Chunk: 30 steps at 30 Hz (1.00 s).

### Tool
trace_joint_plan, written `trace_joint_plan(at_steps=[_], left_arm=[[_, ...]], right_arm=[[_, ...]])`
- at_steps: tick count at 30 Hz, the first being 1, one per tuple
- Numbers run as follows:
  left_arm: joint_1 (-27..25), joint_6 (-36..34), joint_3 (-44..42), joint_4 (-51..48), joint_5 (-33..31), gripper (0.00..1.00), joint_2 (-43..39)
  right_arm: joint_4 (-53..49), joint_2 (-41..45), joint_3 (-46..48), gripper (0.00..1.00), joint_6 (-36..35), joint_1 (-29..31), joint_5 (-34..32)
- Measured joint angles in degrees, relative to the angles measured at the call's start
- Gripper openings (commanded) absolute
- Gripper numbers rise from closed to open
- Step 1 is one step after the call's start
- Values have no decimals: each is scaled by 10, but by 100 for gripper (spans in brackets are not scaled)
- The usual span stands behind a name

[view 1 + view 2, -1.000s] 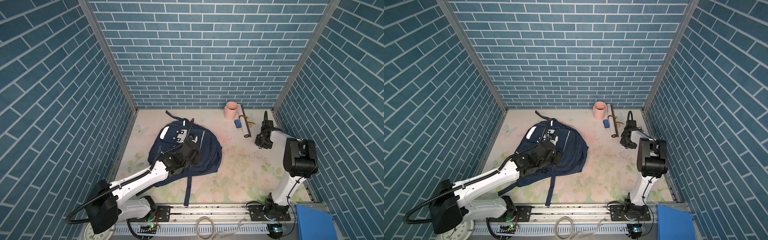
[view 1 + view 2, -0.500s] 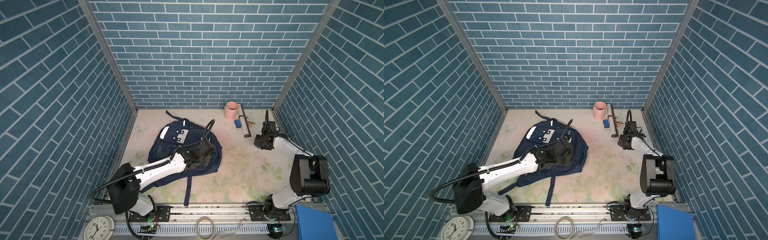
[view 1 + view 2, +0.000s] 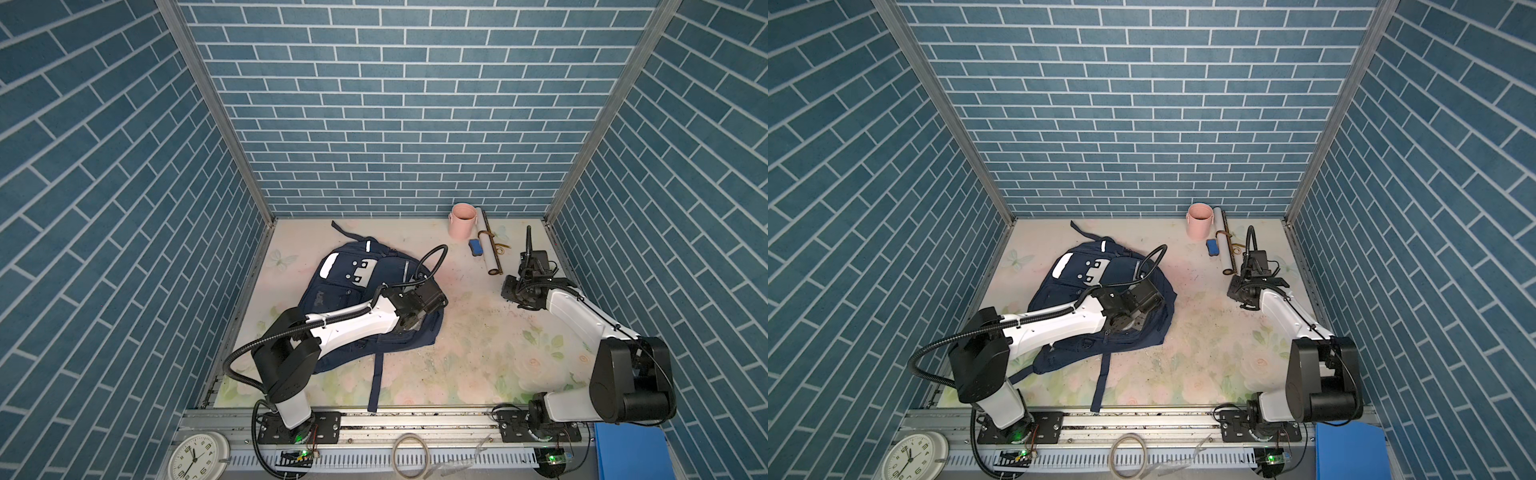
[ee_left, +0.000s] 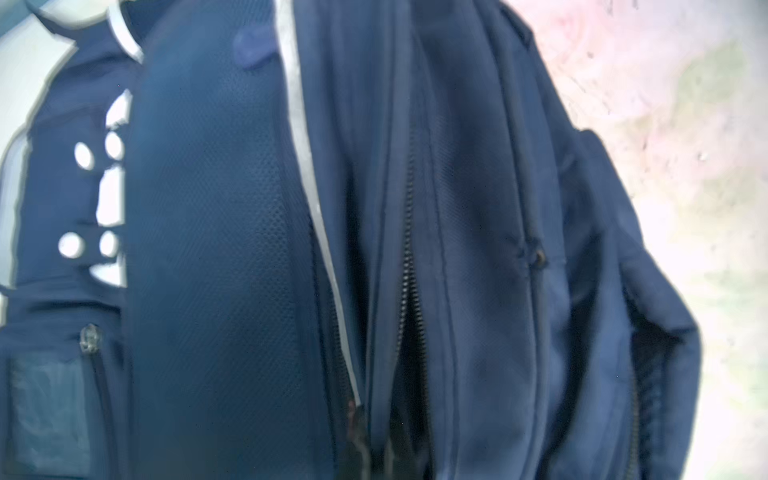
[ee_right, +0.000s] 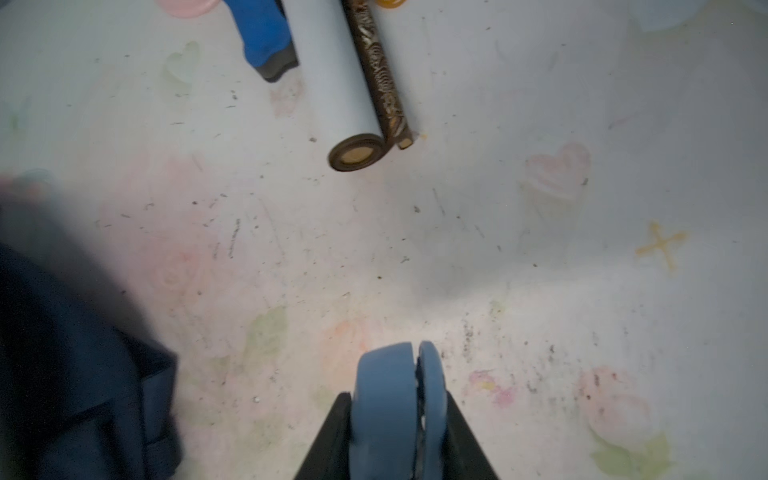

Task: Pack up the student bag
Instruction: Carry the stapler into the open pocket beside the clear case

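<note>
While the bag (image 3: 353, 286) lies flat at nine o'clock on the mat (image 3: 478, 345), the left gripper (image 3: 411, 323), spread a second ago, has snapped shut at its three o'clock edge by the zip (image 4: 409, 249). I cannot tell whether it caught anything. The right gripper (image 5: 417, 361), fingers closed on a blue-grey object, waits at three o'clock.

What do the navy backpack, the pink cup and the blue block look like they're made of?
The student bag: matte navy woven fabric, probably synthetic; the left wrist view shows mesh weave, stitched seams, zipper teeth and paler grey trim. The pink cup: smooth, likely plastic, too distant to be sure. The blue block: blue top on a dark grey base, maybe foam or felt.
</note>
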State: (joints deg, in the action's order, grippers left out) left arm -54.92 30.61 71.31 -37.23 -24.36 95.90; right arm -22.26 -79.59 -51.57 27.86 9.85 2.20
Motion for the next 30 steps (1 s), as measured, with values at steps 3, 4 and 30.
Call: trace_joint_plan(at_steps=[3,4,30], left_arm=[[18,8,-22,23,19,0,-59],[26,11,-38,37,27,0,-89],[136,71,-200,197,182,0,-275]], right_arm=[[15,8,0,25,46,44,25],[25,9,0,25,66,65,33],[193,-230,-185,51,329,364,141]])
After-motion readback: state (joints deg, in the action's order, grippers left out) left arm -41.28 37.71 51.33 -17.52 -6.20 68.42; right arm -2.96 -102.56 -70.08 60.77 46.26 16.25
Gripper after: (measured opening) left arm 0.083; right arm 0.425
